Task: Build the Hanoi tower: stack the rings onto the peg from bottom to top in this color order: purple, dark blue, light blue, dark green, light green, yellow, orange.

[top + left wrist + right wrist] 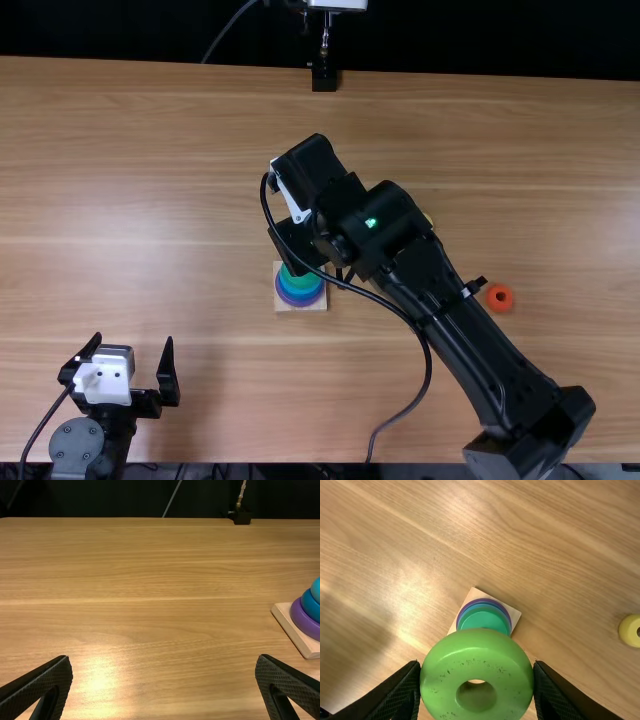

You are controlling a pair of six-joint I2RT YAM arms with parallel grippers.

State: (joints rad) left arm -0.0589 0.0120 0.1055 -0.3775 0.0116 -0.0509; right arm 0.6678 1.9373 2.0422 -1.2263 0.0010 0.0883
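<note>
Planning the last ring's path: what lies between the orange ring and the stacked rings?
The right arm and its black cable cross the stretch from the orange ring to the stacked rings, as the top view shows.

We see a light brown wooden table point(150, 150) with streaked grain, and darkness point(100, 30) beyond its far edge. At that edge we make out a black block point(325, 78) with a thin metal rod point(325, 38) rising from it, and above the rod a pale fitting point(337, 4), perhaps the underside of a small device. Left of the rod, a thin cable point(230, 28) slants across the dark. Glare point(97, 680) whitens part of our table.
</note>
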